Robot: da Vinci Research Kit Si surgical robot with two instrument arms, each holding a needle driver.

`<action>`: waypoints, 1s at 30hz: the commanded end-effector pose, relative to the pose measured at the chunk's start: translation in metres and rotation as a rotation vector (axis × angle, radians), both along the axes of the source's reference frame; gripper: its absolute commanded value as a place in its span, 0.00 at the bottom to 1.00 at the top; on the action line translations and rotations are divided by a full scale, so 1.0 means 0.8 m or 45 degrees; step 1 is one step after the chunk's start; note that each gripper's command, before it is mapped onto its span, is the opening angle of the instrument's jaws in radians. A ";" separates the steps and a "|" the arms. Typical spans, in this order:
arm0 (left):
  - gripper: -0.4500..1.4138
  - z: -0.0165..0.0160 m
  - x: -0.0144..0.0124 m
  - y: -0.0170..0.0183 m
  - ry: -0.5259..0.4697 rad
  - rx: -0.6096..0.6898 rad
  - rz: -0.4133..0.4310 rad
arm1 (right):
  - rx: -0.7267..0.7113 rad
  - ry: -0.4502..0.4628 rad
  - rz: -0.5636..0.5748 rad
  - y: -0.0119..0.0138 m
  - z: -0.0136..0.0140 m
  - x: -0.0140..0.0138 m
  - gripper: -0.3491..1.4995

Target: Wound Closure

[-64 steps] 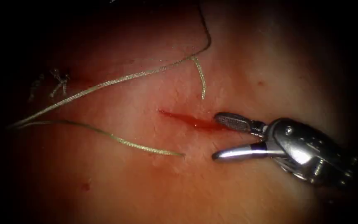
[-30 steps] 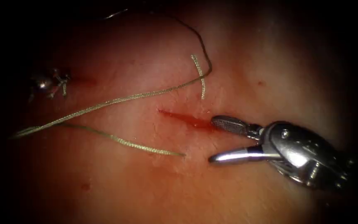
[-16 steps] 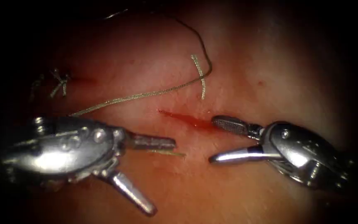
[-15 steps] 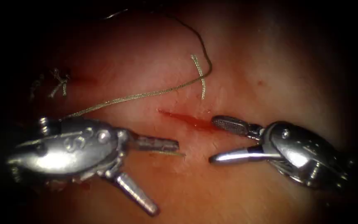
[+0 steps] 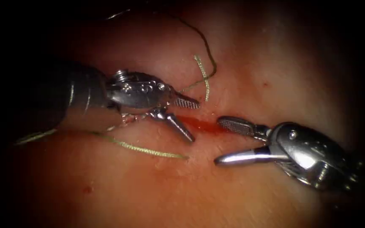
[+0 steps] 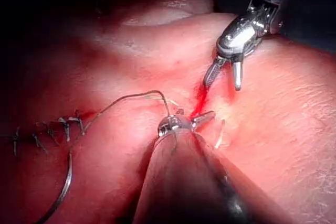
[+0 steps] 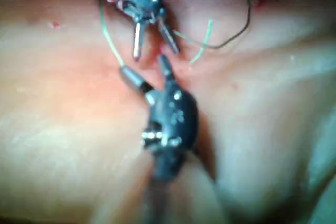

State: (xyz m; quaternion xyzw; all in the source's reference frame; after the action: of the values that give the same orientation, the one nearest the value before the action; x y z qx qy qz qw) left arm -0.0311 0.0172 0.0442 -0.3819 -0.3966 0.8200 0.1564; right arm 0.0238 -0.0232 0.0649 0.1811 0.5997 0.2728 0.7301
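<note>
Endoscope view: looks down on the tissue (image 5: 241, 198) from above and in front, at close range, with the cut (image 5: 199, 124) near centre, the left tool (image 5: 187, 120) entering from the left and the right tool (image 5: 227, 141) from the right. Left wrist view: looks along its own shaft, very near, facing the right tool (image 6: 223, 78) across the cut (image 6: 199, 106). Right wrist view: looks along its shaft toward the left tool (image 7: 153, 43). All three views share the cut, both tools' tips and the thread (image 5: 148, 150).
</note>
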 end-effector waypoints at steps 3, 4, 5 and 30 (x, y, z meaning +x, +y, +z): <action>0.53 0.0051 0.0010 0.0035 0.042 0.027 0.021 | -0.001 0.004 -0.001 -0.0003 0.0006 0.0010 0.55; 0.53 0.0058 0.0018 0.0050 0.054 0.017 0.004 | -0.001 0.004 -0.001 -0.0003 0.0006 0.0010 0.55; 0.53 0.0063 0.0024 0.0062 0.062 0.005 -0.011 | -0.001 0.004 -0.001 -0.0003 0.0006 0.0010 0.55; 0.43 0.0046 0.0117 0.0046 0.048 0.034 -0.116 | 0.110 -0.473 0.167 0.0088 0.0046 0.0021 0.53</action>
State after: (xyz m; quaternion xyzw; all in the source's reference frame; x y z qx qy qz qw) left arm -0.0212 0.0204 0.0468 -0.3864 -0.3886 0.8098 0.2095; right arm 0.0249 -0.0165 0.0686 0.1233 0.4442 0.3725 0.8054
